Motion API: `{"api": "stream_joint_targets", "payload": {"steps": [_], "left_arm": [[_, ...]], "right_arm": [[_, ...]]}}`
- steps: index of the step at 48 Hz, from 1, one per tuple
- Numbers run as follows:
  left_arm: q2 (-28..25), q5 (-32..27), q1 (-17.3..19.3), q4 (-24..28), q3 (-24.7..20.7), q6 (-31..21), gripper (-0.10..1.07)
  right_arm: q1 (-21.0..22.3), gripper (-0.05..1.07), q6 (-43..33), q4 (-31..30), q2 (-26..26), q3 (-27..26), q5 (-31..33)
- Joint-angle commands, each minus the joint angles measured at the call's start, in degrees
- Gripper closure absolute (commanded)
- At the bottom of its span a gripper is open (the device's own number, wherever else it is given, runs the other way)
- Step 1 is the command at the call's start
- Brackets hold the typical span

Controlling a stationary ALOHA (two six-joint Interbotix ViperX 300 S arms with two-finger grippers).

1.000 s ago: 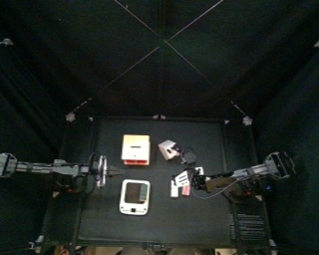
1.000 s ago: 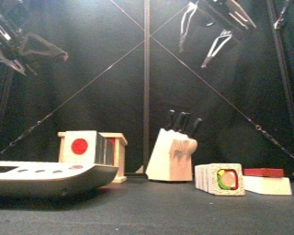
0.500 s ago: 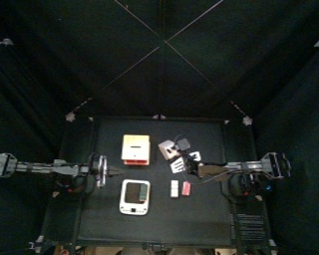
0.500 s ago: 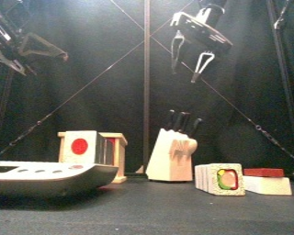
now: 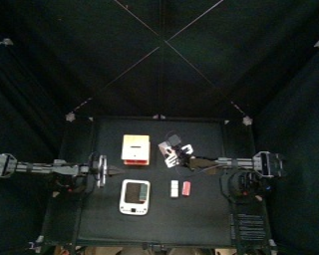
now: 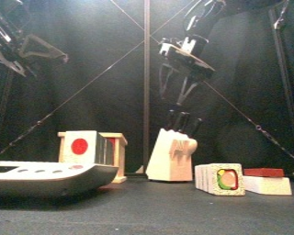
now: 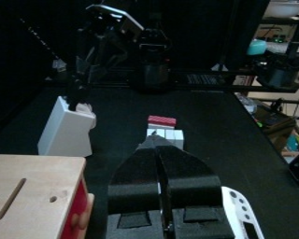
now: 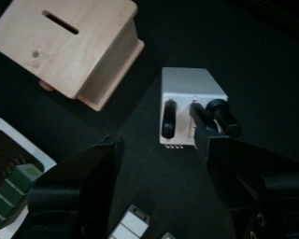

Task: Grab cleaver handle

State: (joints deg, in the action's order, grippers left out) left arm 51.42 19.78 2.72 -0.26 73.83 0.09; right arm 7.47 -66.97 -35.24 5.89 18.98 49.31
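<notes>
Approach step: right gripper (image 6: 183,81) open, high above knife block (image 6: 173,152). Cleaver handle (image 8: 222,116) ungrasped; next, descend and straddle it. Left gripper (image 7: 166,164) closed, resting left.

The right arm reaches in from the bench's right edge toward its middle, its pincer (image 6: 180,78) hanging high, pointing down, jaws spread wide. The left arm rests at the left edge, its pincer (image 7: 166,154) raised with jaws together.
</notes>
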Motion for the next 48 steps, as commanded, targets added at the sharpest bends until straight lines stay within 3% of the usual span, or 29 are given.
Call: {"api": "stream_joint_targets", "payload": {"steps": [1,11,48], "left_arm": [[-0.09,0.44,0.18,0.0,-0.7,0.09,0.99],[-0.09,0.53,0.35,0.0,-0.7,0.09,0.99],[-0.18,0.44,0.53,-0.09,-0.62,0.09,0.99]], "right_arm": [[0.88,0.1,0.09,-0.7,0.62,0.09,-1.41],[1.76,0.12,-0.09,-0.97,0.0,1.32,-4.48],[3.16,0.26,-0.09,-1.05,-3.16,0.88,-4.48]]}}
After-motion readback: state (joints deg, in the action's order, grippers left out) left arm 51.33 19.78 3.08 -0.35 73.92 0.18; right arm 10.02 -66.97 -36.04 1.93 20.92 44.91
